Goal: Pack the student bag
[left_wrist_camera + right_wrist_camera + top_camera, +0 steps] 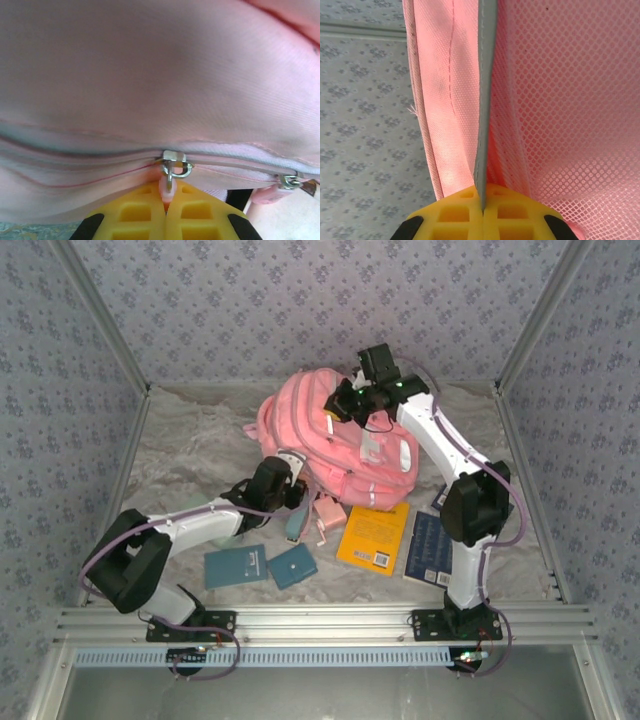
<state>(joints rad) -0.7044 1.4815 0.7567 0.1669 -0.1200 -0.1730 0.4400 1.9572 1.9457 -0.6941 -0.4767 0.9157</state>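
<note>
Left wrist view: left claw (166, 202) pinched together on the pink zip pull (167, 189) of the student bag (150, 75).
Right claw (482, 200) was clamped on a grey trim strip (485, 75) of the bag, beside pink mesh. From above, the bag lay mid-bench (190, 460), toward the back wall, between both claws. A yellow book (373, 537), a blue book (430, 545) and a teal notebook (236, 566) lay just in front of it.
</note>
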